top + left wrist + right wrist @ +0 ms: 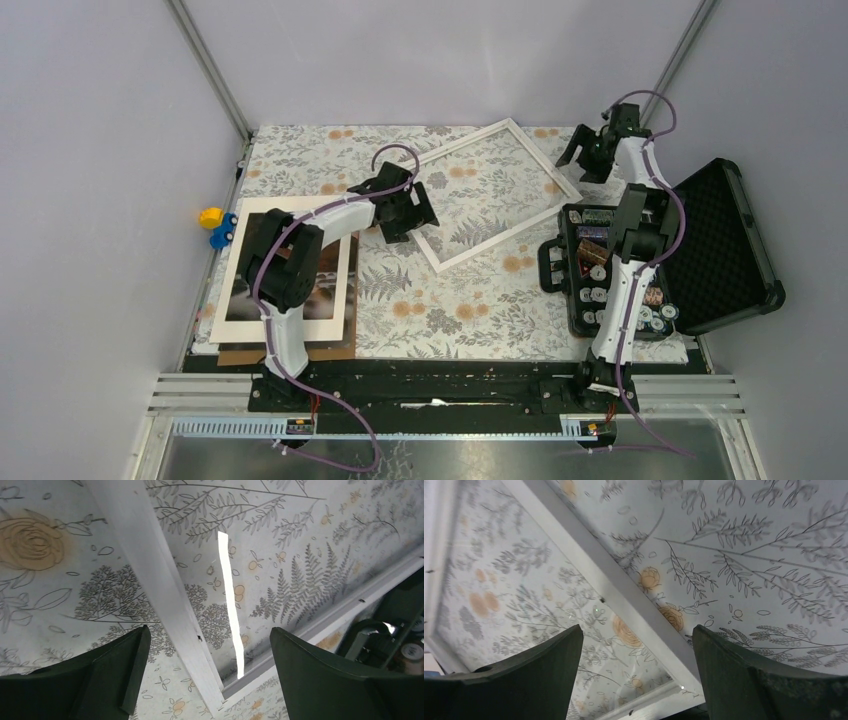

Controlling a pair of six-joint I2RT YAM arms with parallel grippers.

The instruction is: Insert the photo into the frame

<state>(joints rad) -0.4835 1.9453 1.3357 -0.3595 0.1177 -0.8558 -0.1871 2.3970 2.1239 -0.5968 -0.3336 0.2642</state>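
Note:
The white frame (495, 195) lies tilted on the floral cloth at the centre back, see-through in the middle. My left gripper (405, 215) is open and hovers over the frame's near-left corner. In the left wrist view the gripper (210, 632) straddles a frame rail (160, 590) without touching it. My right gripper (585, 160) is open over the frame's right corner. In the right wrist view the gripper (636, 630) has a frame rail (624, 595) between its fingers. The dark photo (328, 285) lies at the left under a white mat (325, 330), partly hidden by my left arm.
A brown backing board (300, 353) pokes out under the mat near the front edge. An open black case (610, 270) with small parts stands at the right, its lid (720, 240) laid back. A yellow and blue toy (215, 226) sits off the cloth at the left.

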